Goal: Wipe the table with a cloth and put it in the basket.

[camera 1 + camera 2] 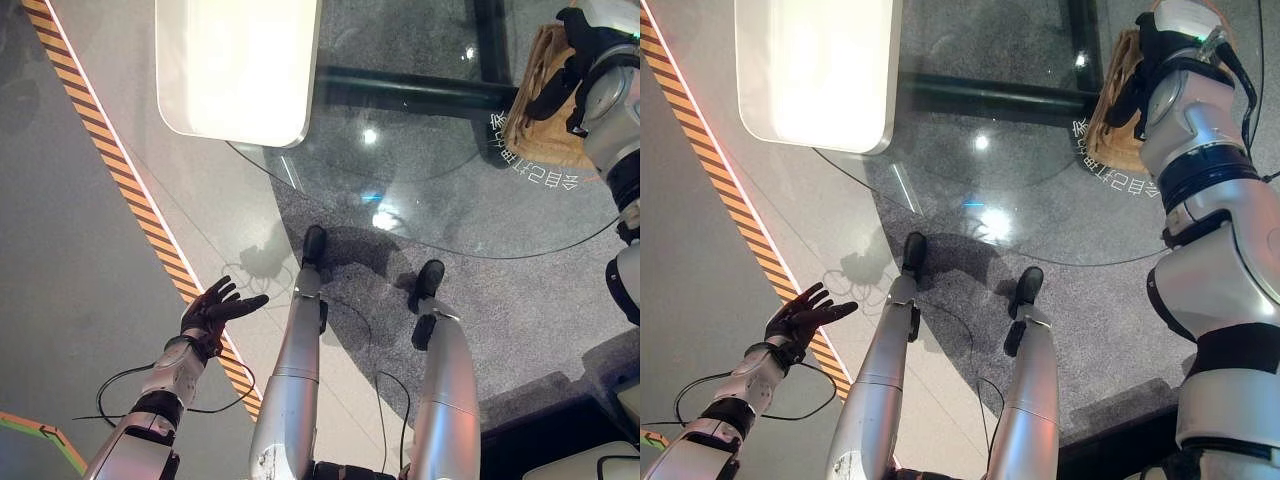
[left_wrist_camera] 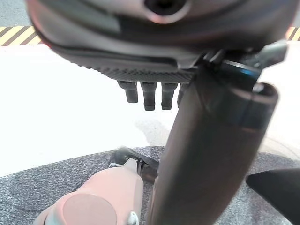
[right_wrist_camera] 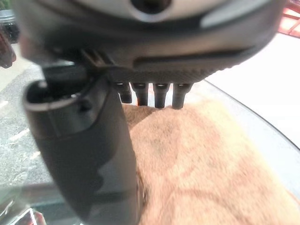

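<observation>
A tan cloth (image 1: pixel 540 125) lies near the far right edge of the round glass table (image 1: pixel 420 190). My right hand (image 1: pixel 572 62) rests on top of the cloth, fingers slanting down towards it. In the right wrist view its fingertips (image 3: pixel 150 97) reach out over the cloth (image 3: pixel 211 164), with the thumb beside them. My left hand (image 1: pixel 215 310) hangs over the floor at the lower left, well away from the table. It is open, its fingers (image 2: pixel 149 96) spread and holding nothing.
A white rounded slab (image 1: pixel 240 70) stands at the far left, overlapping the glass table's edge. An orange-and-black hazard stripe (image 1: pixel 110 160) runs diagonally across the floor on the left. Grey carpet (image 1: pixel 520 300) lies under the table.
</observation>
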Tool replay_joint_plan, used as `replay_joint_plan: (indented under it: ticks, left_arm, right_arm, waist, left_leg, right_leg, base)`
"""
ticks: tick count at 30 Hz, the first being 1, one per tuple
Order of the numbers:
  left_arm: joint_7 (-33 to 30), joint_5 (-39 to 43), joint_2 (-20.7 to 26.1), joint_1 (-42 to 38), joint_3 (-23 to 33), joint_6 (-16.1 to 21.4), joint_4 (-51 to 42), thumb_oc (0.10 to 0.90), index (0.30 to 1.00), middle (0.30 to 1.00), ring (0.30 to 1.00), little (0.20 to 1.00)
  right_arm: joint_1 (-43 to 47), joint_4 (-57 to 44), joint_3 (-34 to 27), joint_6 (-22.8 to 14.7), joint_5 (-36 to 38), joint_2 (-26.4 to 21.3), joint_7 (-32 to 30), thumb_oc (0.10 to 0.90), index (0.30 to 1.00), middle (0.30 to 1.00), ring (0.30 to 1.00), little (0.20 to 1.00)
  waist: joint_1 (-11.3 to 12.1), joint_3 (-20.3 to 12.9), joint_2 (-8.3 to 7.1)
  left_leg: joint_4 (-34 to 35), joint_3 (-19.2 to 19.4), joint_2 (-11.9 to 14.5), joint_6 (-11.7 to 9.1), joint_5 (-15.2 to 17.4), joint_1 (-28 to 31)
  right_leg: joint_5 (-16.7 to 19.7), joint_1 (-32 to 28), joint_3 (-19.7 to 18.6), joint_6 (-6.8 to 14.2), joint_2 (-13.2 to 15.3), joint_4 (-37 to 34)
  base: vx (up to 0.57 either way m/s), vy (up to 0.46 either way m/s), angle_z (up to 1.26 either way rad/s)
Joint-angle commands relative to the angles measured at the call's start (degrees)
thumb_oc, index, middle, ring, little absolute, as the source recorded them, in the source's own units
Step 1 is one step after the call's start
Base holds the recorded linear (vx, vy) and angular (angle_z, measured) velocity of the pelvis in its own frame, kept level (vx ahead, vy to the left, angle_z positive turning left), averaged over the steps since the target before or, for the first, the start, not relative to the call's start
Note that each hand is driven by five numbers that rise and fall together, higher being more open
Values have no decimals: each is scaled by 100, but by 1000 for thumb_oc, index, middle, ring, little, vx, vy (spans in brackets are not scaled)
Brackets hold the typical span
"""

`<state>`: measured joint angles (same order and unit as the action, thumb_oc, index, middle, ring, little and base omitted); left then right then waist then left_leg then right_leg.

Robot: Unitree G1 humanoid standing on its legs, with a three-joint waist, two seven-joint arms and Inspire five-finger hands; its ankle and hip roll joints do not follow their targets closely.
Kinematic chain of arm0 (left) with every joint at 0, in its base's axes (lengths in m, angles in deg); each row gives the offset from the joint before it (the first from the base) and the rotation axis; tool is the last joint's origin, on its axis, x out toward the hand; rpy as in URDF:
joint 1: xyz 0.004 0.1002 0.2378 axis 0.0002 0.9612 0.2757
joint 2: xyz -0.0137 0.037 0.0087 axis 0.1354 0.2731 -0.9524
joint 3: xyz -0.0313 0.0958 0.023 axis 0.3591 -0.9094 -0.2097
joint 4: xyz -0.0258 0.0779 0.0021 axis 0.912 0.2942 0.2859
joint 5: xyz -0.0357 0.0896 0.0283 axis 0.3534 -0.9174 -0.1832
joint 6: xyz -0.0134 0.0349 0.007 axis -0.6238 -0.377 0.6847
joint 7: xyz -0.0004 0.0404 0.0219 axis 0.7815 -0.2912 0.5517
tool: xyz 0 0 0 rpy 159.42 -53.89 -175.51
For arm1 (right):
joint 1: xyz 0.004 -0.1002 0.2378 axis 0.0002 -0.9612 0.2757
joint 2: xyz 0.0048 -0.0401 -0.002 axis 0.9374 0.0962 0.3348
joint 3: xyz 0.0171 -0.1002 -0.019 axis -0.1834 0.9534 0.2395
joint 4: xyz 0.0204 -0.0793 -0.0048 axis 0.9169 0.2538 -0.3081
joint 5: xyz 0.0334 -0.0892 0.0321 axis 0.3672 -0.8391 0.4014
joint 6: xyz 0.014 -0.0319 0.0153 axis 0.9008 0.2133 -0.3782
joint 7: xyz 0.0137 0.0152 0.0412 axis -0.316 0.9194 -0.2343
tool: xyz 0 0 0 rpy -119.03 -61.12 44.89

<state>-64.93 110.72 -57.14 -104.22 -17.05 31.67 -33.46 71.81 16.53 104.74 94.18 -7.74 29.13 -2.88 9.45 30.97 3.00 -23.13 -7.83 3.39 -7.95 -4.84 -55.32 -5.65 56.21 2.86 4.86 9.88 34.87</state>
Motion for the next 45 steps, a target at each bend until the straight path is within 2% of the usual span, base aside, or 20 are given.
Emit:
replay_joint_plan:
  ticks: [1,4,14,28,29,31,45]
  left_arm:
    - [23,7,270,404,-53,121,21,800,900,900,900,900]
    - [77,24,320,398,-40,118,39,800,900,900,900,900]
    - [66,27,343,376,-60,90,3,800,900,900,900,900]
    - [113,17,358,390,-21,97,19,800,900,900,900,900]
    - [116,14,358,385,-23,99,23,800,900,900,900,900]
    - [160,-3,374,387,14,103,48,800,900,900,900,900]
    - [140,33,410,346,-23,64,32,800,900,900,900,900]
  right_arm:
    - [485,123,479,-44,-587,-416,-434,800,900,900,900,900]
    - [534,97,578,-77,-856,-440,-460,800,900,900,900,900]
    - [544,90,673,257,-615,-433,-160,800,900,900,900,900]
    - [439,173,573,117,-598,-473,2,800,900,900,900,900]
    - [441,179,573,124,-607,-467,15,745,853,853,853,845]
    - [408,219,538,58,-589,-476,83,100,300,300,300,200]
    - [415,205,545,81,-569,-497,21,100,300,300,300,200]
  waist:
    - [-14,-118,233]
    - [-7,-118,228]
    - [-1,-118,215]
    - [-25,-118,246]
    - [-24,-118,247]
    - [-23,-118,241]
    - [-35,-118,224]
  left_leg:
    - [-197,224,-586,651,354,-115]
    - [-201,225,-588,645,341,-133]
    - [-184,216,-581,648,334,-148]
    - [-163,237,-580,647,328,-133]
    - [-160,237,-580,647,328,-131]
    - [-154,237,-577,646,331,-130]
    - [-134,227,-576,651,320,-104]
  right_leg:
    - [140,14,541,-356,-442,-282]
    - [145,16,552,-349,-435,-285]
    - [150,33,573,-357,-437,-293]
    - [179,47,553,-347,-429,-322]
    - [180,46,554,-347,-428,-324]
    - [191,38,556,-344,-423,-359]
    - [208,10,561,-338,-436,-379]
  base:
    - [0,0,0]
    - [0,0,0]
    - [0,0,0]
    - [0,0,0]
    - [0,0,0]
    - [0,0,0]
    - [0,0,0]
